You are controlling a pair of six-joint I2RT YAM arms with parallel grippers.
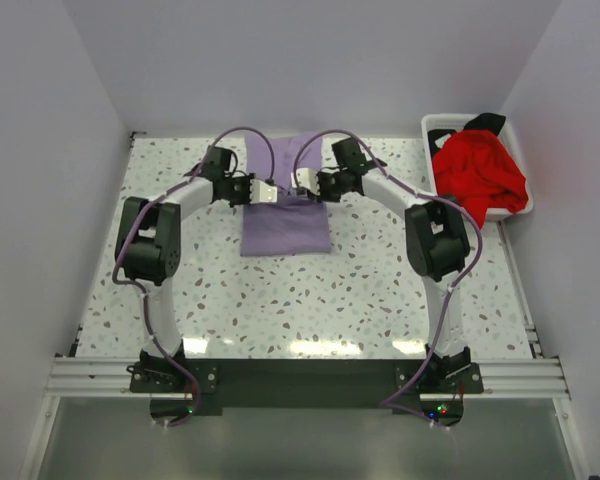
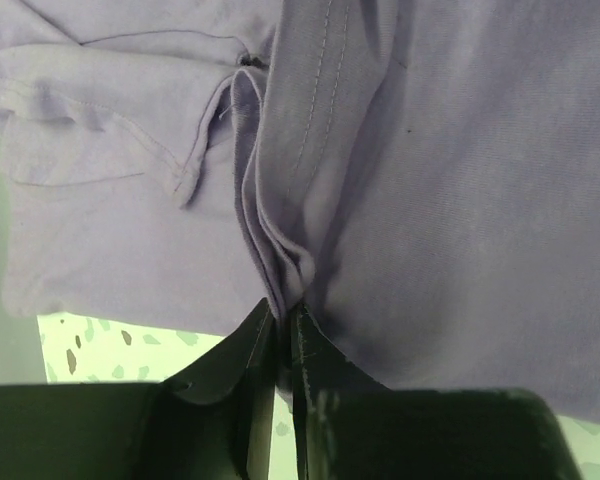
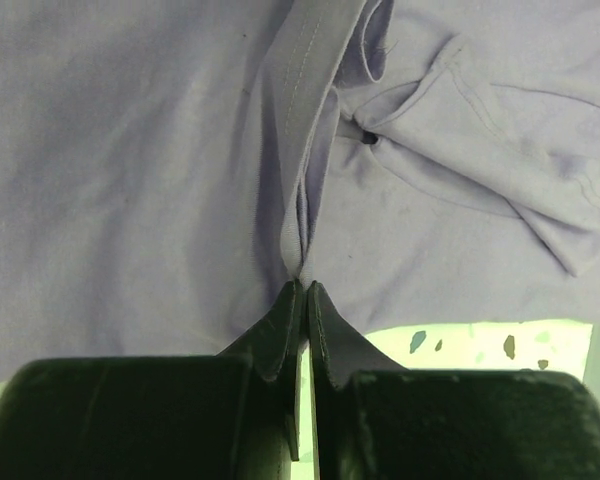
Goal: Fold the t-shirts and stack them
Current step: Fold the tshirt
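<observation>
The left pincer [image 2: 280, 312] is nipped almost shut on a bunched fold of the purple tee [image 1: 285, 228]. In its wrist view the cloth rises from the fingertips at lower centre and fills most of the frame, with a sleeve hem at upper left. The right pincer [image 3: 302, 288] is closed tight on a stitched hem of the same tee. There the cloth spreads up from lower centre, with a sleeve at upper right.

In the top view both pincers sit close together in the upper middle of the frame. Part of the tee lies flat just below them on the speckled surface [image 1: 280, 300], and more of it shows above them. At upper right a white basket [image 1: 442, 124] holds the red tee [image 1: 478, 175], and the black tee [image 1: 488, 121] shows at its top edge.
</observation>
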